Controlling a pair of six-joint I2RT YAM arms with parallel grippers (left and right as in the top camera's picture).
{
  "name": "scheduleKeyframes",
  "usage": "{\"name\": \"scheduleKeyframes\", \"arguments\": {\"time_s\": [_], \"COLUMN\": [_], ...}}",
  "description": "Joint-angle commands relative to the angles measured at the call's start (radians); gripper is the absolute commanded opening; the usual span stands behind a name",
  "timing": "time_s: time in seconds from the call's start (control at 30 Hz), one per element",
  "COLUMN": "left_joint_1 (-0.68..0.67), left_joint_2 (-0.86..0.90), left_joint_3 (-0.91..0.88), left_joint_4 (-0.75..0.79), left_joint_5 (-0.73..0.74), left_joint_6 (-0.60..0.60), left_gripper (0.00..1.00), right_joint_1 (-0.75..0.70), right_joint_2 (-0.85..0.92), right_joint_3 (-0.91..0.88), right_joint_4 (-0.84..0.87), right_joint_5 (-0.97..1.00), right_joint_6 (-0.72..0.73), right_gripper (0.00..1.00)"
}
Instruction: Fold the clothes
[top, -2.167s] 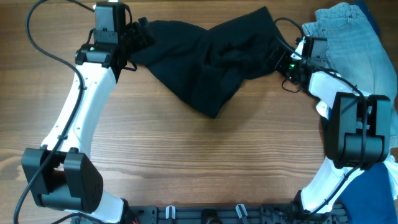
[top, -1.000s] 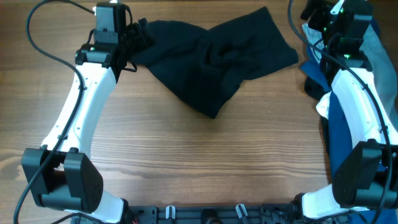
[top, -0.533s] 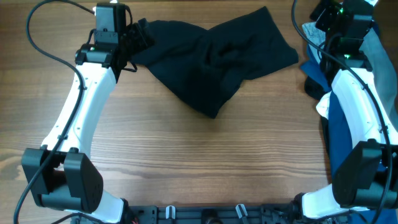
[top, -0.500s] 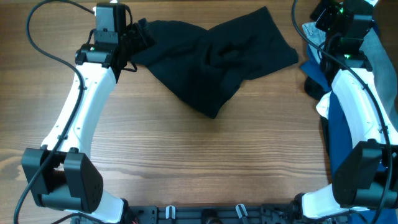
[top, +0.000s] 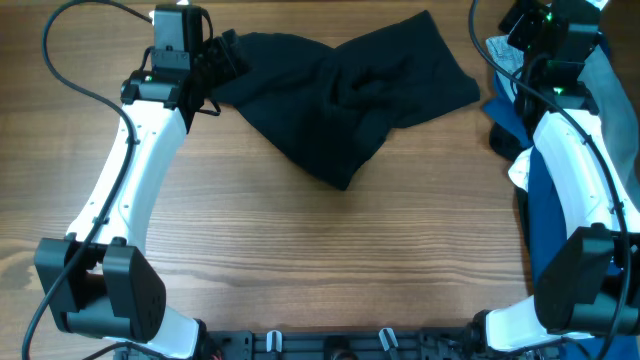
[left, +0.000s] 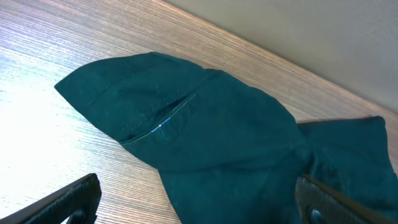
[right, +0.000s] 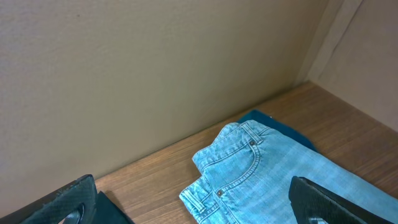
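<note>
Two arms reach toward the top of the overhead frame, one along each side of a wooden table (top: 320, 270). The black garment (top: 350, 85) lies rumpled on the table in the upper centre of that view. It spreads from the upper left to a broad flap right of centre, and one corner points down toward the middle of the frame.

The left gripper (top: 222, 55) sits at the garment's left end, in the upper left. In the left wrist view its two fingers (left: 68, 199) show at the bottom corners, spread wide and clamping nothing. The cloth, which looks teal in this view, lies flat on the wood between and beyond them, with a seam line across its fold.

The right gripper (right: 191, 190) is at the upper right corner of the overhead frame, apart from the garment. Its jaws also stand wide and empty. Its wrist view looks over light blue jeans (right: 267, 174) lying on dark blue fabric (right: 273, 119), close to a beige wall (right: 155, 74). More of the dark blue fabric runs down the right edge of the overhead frame, beneath the right arm.
</note>
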Motion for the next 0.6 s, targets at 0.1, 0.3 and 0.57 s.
{"name": "scheduleKeyframes", "arguments": {"time_s": [0.1,0.3,0.57], "left_joint_1": [-0.002,-0.002,-0.002], "left_joint_2": [-0.027,-0.027,-0.027], "left_joint_3": [0.018,0.018,0.018], "left_joint_4": [0.003,-0.005,-0.013], "left_joint_5": [-0.005,-0.005,-0.005], "left_joint_6": [0.002,0.002,0.002], "left_gripper": [1.0,1.0,1.0], "right_joint_1": [-0.003,-0.003,-0.003], "right_joint_2": [-0.01,-0.01,-0.01], "right_joint_3": [0.013,0.013,0.013], "right_joint_4": [-0.002,-0.002,-0.002], "right_joint_5": [0.02,0.02,0.02], "right_joint_6": [-0.012,-0.012,-0.012], "right_gripper": [1.0,1.0,1.0]}}
